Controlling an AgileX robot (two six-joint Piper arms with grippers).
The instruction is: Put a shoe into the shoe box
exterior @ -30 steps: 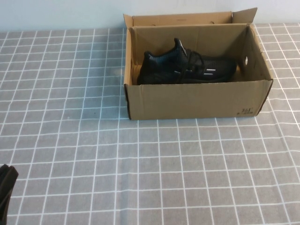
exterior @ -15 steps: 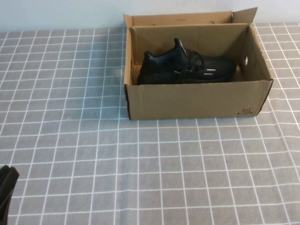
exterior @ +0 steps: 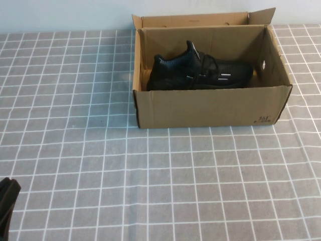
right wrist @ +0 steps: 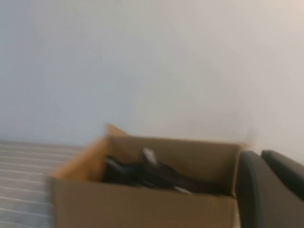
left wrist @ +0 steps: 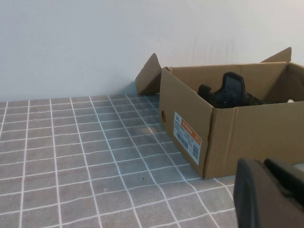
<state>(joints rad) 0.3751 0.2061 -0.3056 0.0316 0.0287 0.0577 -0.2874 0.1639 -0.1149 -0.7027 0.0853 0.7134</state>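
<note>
The shoe [exterior: 200, 70] already lies inside the shoe box [exterior: 210, 108], resting on its sole on the box floor with its long axis running along the length of the box, toe toward the robot's right and heel toward its left. The box stands open at the far middle of the counter [exterior: 100, 165], which is covered with a grey checked cloth, and its flap lid [exterior: 193, 20] stands up behind the far wall. Judging by this, the placing itself looks done, and nothing is left on the counter to pick up.

The left claw [exterior: 6, 203] sits low at the near left corner of the high view, well apart from the box; the shoe lies ahead of it and off to its right. Its fingers [left wrist: 266, 194] are pressed together and hold nothing. In the left wrist view the box shows its end wall with a printed label [left wrist: 187, 137], and the shoe's heel collar pokes above the rim.

The right claw [right wrist: 270, 190] does not show in the high view at all; its own wrist view looks toward the box from a distance, with the shoe visible inside. It too is pressed together and empty.

Neither arm is close to the box. If any move remains, it would be shutting the lid, which calls for a reach over the whole box to its far side.
</note>
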